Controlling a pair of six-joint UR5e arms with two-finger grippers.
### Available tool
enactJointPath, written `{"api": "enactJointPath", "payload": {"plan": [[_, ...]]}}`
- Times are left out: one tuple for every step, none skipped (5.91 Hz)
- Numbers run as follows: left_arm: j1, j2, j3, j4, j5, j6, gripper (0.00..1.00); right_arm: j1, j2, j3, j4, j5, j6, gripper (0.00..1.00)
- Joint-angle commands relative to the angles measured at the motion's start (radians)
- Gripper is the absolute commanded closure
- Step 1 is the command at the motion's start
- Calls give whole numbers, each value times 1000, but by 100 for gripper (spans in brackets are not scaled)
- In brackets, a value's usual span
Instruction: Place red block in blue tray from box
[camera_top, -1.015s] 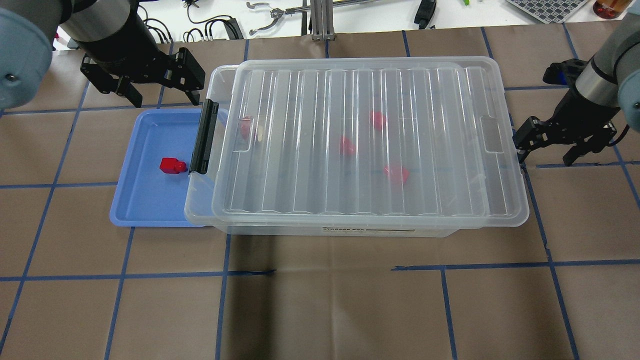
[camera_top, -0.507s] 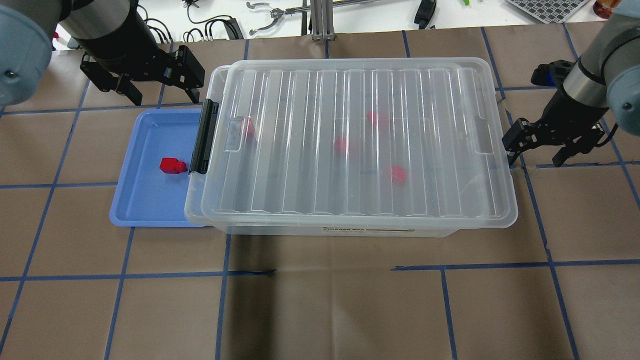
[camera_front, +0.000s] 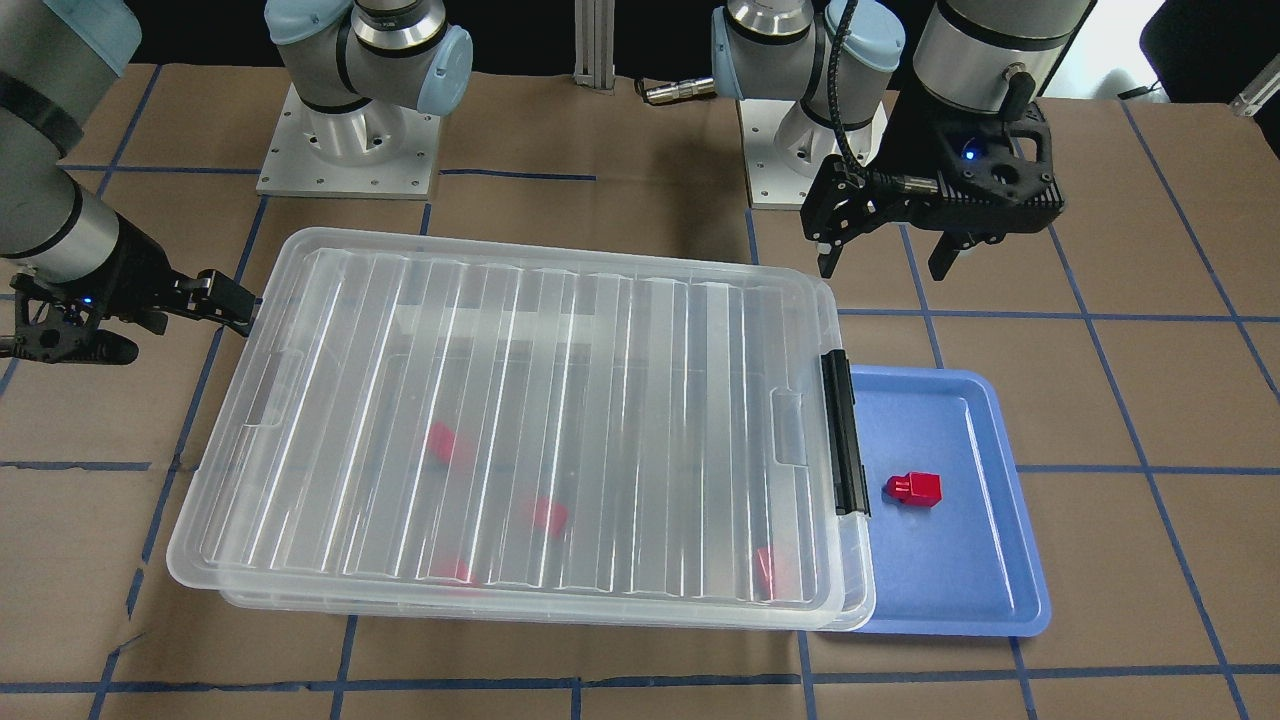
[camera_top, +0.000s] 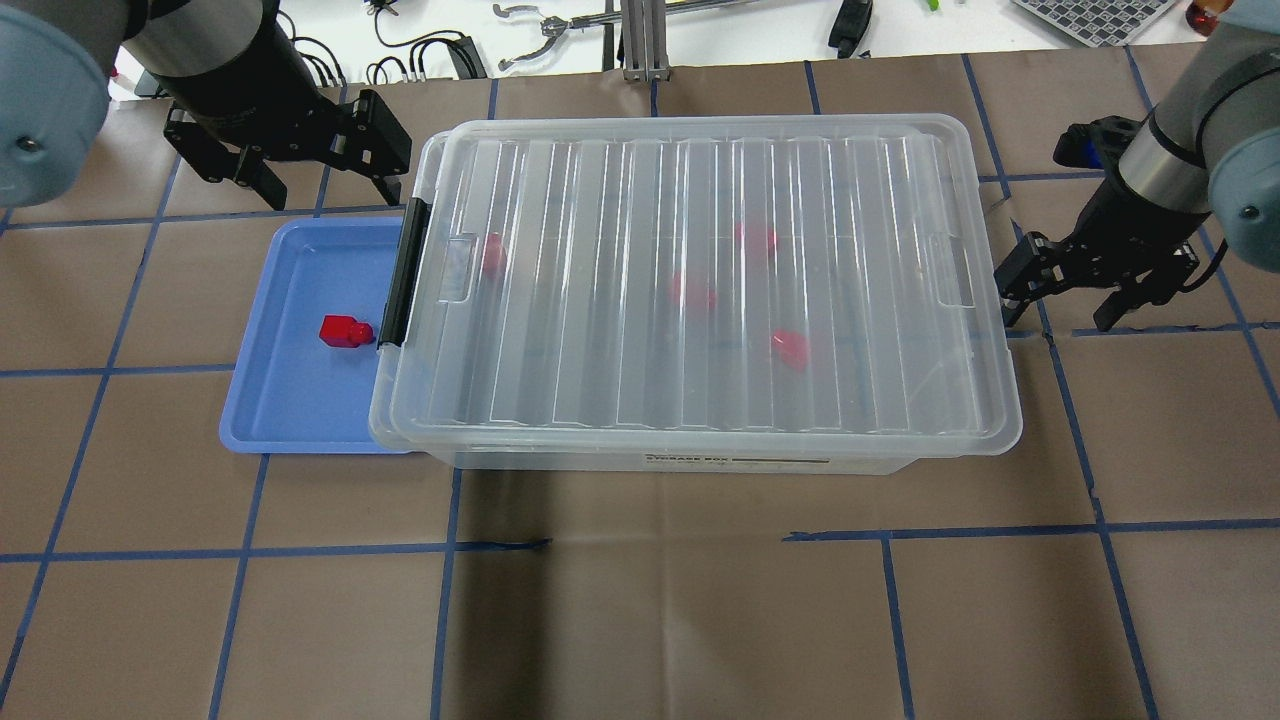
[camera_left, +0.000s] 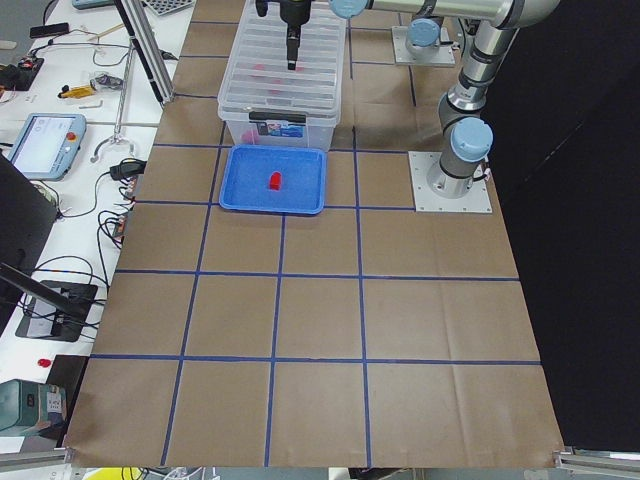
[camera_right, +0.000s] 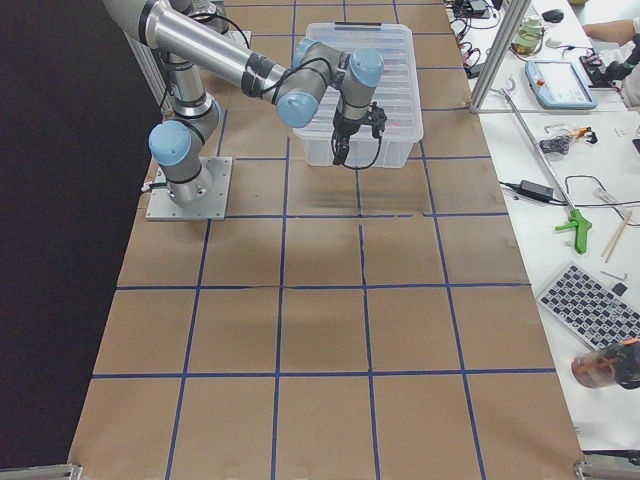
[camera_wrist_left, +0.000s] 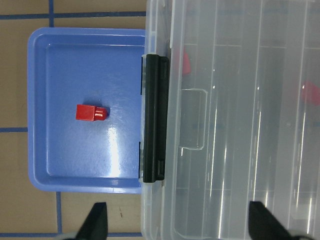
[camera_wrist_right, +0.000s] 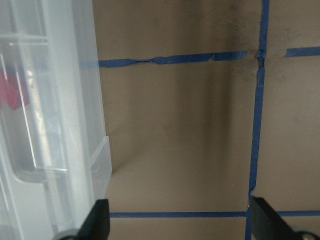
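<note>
The box (camera_top: 600, 462) lies mid-table with its ribbed clear lid (camera_top: 700, 280) on top and its black latch (camera_top: 403, 270) at the left end. Several red blocks (camera_top: 790, 348) show blurred through the lid. The blue tray (camera_top: 290, 400) sits partly under the latch end and holds one red block (camera_top: 345, 331), which also shows in the left wrist view (camera_wrist_left: 91, 112). My left gripper (camera_top: 332, 198) is open and empty above the tray's far edge. My right gripper (camera_top: 1055, 318) is open, with one finger (camera_top: 1008, 300) against the lid's right edge.
Brown paper with a blue tape grid covers the table. A white bench with tools and cables (camera_top: 560, 25) runs beyond the far edge. The arm bases (camera_front: 350, 150) stand on the robot's side.
The lid has slid to the left over the box. My right gripper has moved left with it, at its right edge. The left arm and the block in the tray have not moved.
</note>
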Motion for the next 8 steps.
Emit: {"api": "enactJointPath", "payload": {"plan": [[2, -1, -1, 0, 0, 5, 1, 2, -21, -32, 0, 0, 0, 0], [2, -1, 2, 0, 0, 2, 1, 33, -20, -119, 71, -10, 11, 0], [2, -1, 5, -1, 0, 1, 1, 73, -12, -220, 171, -11, 99, 0], [2, -1, 7, -1, 0, 1, 1, 137, -11, -300, 245, -10, 188, 0], [2, -3, 7, -1, 0, 2, 1, 224, -11, -351, 280, -11, 297, 0], [2, -6, 8, -1, 0, 2, 1, 302, -15, -380, 296, -11, 389, 0], [3, -6, 8, 0, -2, 4, 1, 350, -20, -384, 299, -11, 457, 0], [2, -6, 8, -1, 0, 5, 1, 358, -25, -384, 304, -11, 460, 0]]}}
